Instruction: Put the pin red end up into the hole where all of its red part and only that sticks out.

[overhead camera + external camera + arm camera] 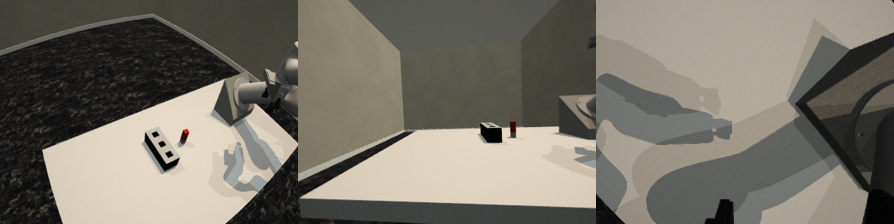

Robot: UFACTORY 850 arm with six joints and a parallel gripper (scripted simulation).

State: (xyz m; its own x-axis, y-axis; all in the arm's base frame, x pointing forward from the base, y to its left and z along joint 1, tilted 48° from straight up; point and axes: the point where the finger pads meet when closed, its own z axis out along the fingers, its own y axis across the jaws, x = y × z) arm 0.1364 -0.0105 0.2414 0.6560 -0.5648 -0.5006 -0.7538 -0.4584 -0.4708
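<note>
Before me is 1 white, flat table (113, 177) (448, 169) (761, 55). Directly on it stand 1 long black block with a pale top and 3 square holes (171, 165) (491, 134), and, near it, 1 upright red-and-grey pin (184, 135) (512, 128). My grey wedge-shaped base (223, 101) (570, 120) (816, 111) also stands there.

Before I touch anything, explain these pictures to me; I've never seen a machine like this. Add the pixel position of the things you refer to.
This is a single robot arm on a wedge-shaped base (222, 103) (574, 122) (846, 117). The top picture looks down at a slant; the exterior one looks across the white table (113, 177) (441, 173) from low at its edge; the wrist one comes from the arm's own end. On the table are a block (172, 159) (493, 134) with three holes in its top and, beside it, an upright pin (184, 134) (512, 128), red above, grey below. The hand is open, holding nothing.
</note>
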